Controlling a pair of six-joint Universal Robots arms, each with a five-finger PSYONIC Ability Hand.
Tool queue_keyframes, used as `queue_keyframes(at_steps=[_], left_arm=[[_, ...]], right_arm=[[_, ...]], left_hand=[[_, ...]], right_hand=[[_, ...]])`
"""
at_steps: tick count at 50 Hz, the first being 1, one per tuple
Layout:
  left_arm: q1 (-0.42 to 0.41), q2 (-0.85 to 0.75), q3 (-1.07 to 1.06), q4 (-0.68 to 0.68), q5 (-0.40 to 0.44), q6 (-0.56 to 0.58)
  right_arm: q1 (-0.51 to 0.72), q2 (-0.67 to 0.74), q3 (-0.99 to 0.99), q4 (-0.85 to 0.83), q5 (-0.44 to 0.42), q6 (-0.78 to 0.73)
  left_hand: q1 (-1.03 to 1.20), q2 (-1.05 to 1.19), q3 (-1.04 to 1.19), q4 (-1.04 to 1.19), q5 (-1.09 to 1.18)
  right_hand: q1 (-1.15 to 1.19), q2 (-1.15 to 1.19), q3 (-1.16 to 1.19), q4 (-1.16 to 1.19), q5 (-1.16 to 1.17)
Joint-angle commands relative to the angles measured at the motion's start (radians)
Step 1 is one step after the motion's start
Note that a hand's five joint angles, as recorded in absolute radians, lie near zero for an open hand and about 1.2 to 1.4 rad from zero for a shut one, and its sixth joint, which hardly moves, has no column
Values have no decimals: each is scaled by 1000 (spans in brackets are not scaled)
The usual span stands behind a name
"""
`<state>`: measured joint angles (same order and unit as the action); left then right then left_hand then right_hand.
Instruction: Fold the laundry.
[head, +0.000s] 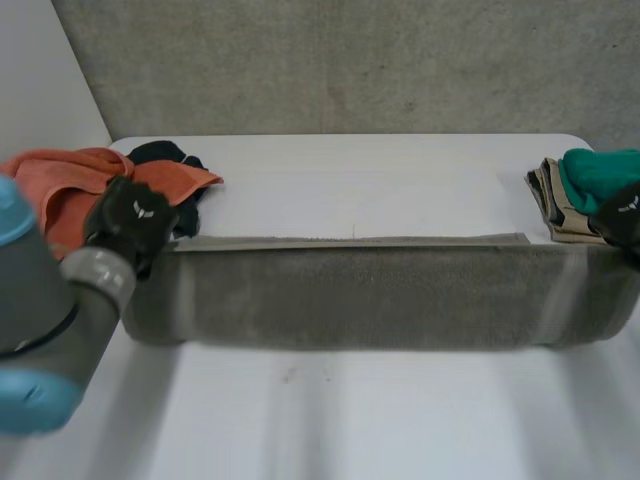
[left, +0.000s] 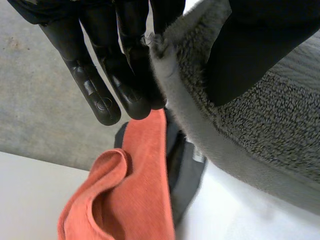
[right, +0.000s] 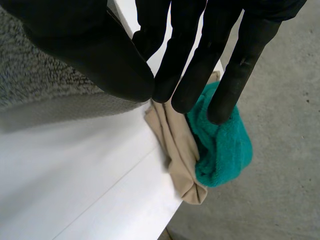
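Head view: a grey towel (head: 350, 295) stretches across the white table (head: 350, 190), folded lengthwise and held at both ends. The left hand (head: 130, 220) pinches its left end between straight fingers (left: 95, 85) and thumb; the right hand (head: 622, 215) pinches the right end likewise. An orange cloth (head: 70, 180) and a dark cloth (head: 160, 153) lie behind the left hand, and a teal cloth (head: 600, 170) on a tan cloth (head: 555, 205) beside the right hand.

1. Table (head: 380, 185): white, smooth, faint sheen.
2. Grey towel (head: 360, 295): thick terry cloth, rough looped pile, smoother flat-woven hem band.
3. Orange cloth (head: 70, 180), at ten o'clock: soft, smooth, matt fabric.
4. Teal towel (head: 600, 170), at three o'clock: fluffy terry; beige cloth (head: 560, 205) touching it: smooth thin weave.
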<state>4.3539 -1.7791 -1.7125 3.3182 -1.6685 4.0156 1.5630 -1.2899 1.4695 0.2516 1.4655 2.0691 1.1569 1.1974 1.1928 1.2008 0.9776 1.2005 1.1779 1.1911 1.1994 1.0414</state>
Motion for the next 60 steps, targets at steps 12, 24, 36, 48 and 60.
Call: queue_keyframes(at_steps=[12, 24, 36, 48, 60], left_arm=[[-39, -372, 950, 262, -34, -76], [-36, -330, 803, 409, -100, -173], [-36, -355, 437, 428, -91, -240], [-77, -280, 75, 383, -91, -216], [-99, 147, -309, -153, -83, -18]], right_arm=[[126, 253, -586, -692, 140, 310], [137, 215, -496, -850, 124, 356], [124, 279, -233, -830, 38, 355], [88, 301, -55, -451, -7, 316], [-109, -95, 264, 86, -71, -67]], left_hand=[[239, 199, 203, 195, 244], [239, 199, 203, 195, 244], [239, 199, 203, 195, 244], [239, 199, 203, 195, 244], [239, 199, 203, 195, 244]], right_hand=[[196, 218, 205, 197, 180], [196, 218, 205, 197, 180], [196, 218, 205, 197, 180], [196, 218, 205, 197, 180], [196, 218, 205, 197, 180]])
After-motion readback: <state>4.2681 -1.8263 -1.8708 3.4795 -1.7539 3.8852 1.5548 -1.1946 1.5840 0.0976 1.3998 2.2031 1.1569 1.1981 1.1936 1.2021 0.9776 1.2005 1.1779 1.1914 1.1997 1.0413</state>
